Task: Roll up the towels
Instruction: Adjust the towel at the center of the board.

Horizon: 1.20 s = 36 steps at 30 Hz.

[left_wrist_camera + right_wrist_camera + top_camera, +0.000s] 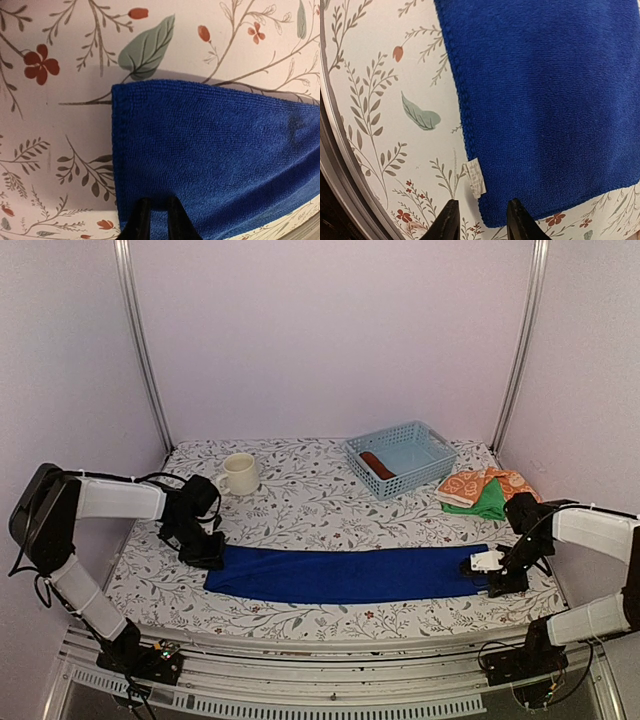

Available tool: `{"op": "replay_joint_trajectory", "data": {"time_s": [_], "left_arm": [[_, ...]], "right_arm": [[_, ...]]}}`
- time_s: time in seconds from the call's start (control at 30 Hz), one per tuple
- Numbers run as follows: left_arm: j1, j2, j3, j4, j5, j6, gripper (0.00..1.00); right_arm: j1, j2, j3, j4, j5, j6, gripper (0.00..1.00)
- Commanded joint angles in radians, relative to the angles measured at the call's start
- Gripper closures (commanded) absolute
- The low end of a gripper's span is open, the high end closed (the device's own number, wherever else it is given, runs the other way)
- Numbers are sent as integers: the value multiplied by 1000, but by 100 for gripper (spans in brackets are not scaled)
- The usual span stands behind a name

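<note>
My left gripper [156,216] clamps the long royal-blue terry towel [215,150]; my right gripper [481,220], parted, barely straddles its corner and could close empty.

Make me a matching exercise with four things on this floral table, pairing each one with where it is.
1. long royal-blue cloth towel
2. cream ceramic mug
3. dark rust-brown rolled towel
4. orange white-patterned cloth towel

A. lying on the green cloth towel
B. inside the pale blue plastic lattice basket
C. spread flat along the front of the table
D. standing at far left

Pairs: 1-C, 2-D, 3-B, 4-A
</note>
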<state>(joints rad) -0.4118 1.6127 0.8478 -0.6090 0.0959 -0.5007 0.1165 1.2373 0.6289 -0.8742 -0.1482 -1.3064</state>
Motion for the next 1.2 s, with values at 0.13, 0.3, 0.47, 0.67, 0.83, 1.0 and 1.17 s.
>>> {"op": "replay_joint_trajectory", "data": {"time_s": [0.13,0.3,0.47,0.67,0.83,1.0,1.17], "left_arm": [[14,38,2,14,-39,19,86],[16,40,2,15,-42,21,86],[16,46,3,15,-49,24,86],[21,47,11,15,-59,26,86],[26,43,7,14,-60,34,86],[38,34,0,12,-64,40,86],[45,32,-1,12,-68,44,86]], "right_arm": [[32,5,-32,13,59,6,68],[40,10,-51,88,121,11,79],[41,4,-35,67,137,16,97],[41,-63,-62,22,173,-39,97],[42,-69,-67,-9,169,-48,97],[41,-88,-78,-32,176,-68,97],[34,-122,-117,-34,219,-107,97]]}}
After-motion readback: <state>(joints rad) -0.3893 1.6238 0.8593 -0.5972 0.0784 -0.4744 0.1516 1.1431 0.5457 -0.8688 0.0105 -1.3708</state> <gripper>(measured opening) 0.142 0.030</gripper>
